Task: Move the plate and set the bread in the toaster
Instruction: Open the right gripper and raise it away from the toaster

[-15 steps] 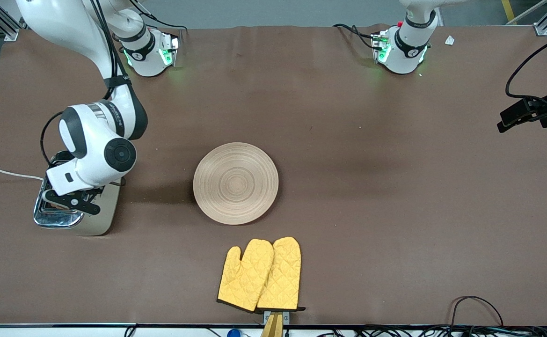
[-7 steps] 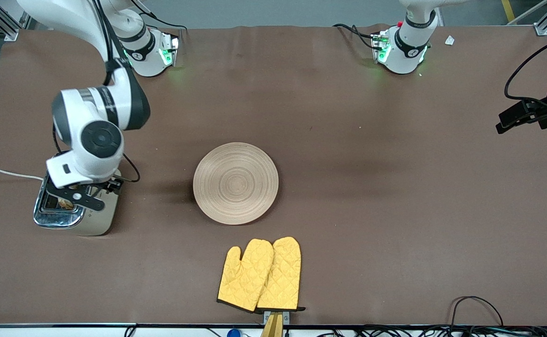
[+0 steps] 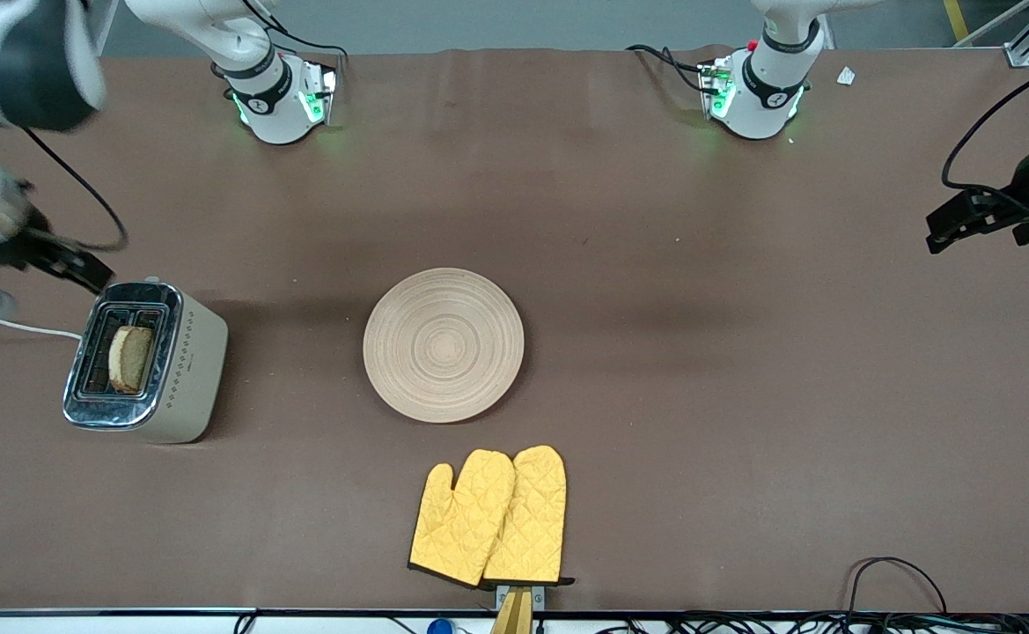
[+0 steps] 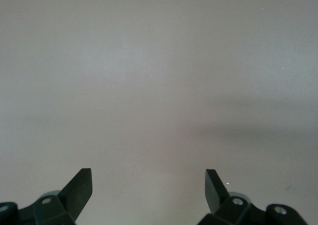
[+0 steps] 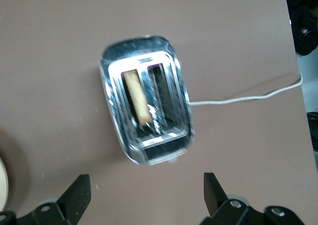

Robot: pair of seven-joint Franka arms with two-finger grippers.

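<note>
1 slice of bread (image 3: 131,357) stands upright in a slot of the toaster (image 3: 187,370), the slot nearer the plate (image 3: 444,344), with its rounded crust edge showing above the chrome top. By that evidence the bread half of the job looks finished. The toaster sits at the right arm's end of the table, its white cord (image 3: 12,327) trailing off toward the table edge.

The plate lies flat and bare near the middle of the table, well apart from the toaster. Whether that is its intended resting place cannot be read from the scene; if the plate move is already made, little or nothing appears left to do.

2 yellow oven mitts (image 3: 489,517) lie side by side, nearer to the front camera than the plate and untouched.

The right gripper (image 5: 145,197) hangs high over the table at the right arm's end, above and just beside the toaster, its fingers (image 5: 79,190) spread wide and holding nothing; its wrist view looks straight down on the 2 slots, 1 filled and 1 dark. The left gripper (image 4: 148,190) waits over bare tabletop at the left arm's end, well apart from every object, its fingers likewise spread and empty.

The toaster's lever is not visible, so whether it needs pressing cannot be told.
</note>
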